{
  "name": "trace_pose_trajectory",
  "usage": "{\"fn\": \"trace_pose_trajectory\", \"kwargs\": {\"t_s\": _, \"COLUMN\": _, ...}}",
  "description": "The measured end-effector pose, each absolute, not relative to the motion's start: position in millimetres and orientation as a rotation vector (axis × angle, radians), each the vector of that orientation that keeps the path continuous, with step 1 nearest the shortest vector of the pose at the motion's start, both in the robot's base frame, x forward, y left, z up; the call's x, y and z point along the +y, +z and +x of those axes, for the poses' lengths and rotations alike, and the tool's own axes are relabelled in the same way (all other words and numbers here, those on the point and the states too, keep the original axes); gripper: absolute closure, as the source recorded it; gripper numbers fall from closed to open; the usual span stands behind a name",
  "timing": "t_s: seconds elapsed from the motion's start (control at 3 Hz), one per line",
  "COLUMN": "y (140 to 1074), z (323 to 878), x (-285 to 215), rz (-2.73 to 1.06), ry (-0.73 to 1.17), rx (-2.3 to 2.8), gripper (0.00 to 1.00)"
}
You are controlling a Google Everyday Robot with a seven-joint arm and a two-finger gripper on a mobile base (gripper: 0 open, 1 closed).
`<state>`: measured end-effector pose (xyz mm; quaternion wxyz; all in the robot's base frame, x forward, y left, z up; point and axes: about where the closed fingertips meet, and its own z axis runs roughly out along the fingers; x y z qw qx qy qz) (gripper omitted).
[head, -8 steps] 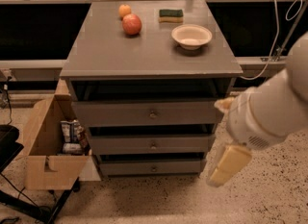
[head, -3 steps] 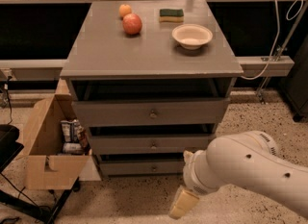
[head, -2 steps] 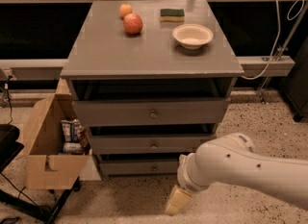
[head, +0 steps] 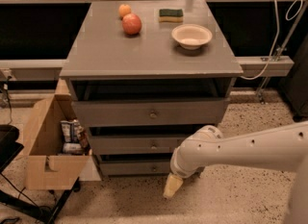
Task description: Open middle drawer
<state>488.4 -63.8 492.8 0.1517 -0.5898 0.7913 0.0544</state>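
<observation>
Hand [head: 172, 186]: low near the floor [head: 240, 201], pointing down; whether apart or together I cannot tell.
Middle drawer [head: 120, 145]: shut, up-left of the hand.
Why: I judge it staged to rise to the knob [head: 154, 145].

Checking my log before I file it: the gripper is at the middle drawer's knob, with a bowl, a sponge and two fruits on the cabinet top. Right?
Not quite. The camera view shows the gripper below the knob of the middle drawer, hanging near the floor in front of the lowest drawer. The bowl, sponge and two fruits are on the cabinet top.
</observation>
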Motion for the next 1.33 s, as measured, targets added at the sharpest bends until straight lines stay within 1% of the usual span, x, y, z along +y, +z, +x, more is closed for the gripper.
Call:
{"fn": "trace_pose_trajectory", "kwargs": {"t_s": 0.33, "y": 475, "z": 524, "x": -66, "rz": -1.719, "ry": 0.095, "rx": 2.271, "gripper": 0.00}}
{"fn": "trace_pose_trajectory", "kwargs": {"t_s": 0.67, "y": 468, "z": 551, "x": -79, "rz": -1.724, "ry": 0.033, "rx": 2.292, "gripper": 0.00}}
{"fn": "trace_pose_trajectory", "kwargs": {"t_s": 1.33, "y": 466, "z": 560, "x": -77, "rz": -1.720, "ry": 0.014, "rx": 2.288, "gripper": 0.00}}
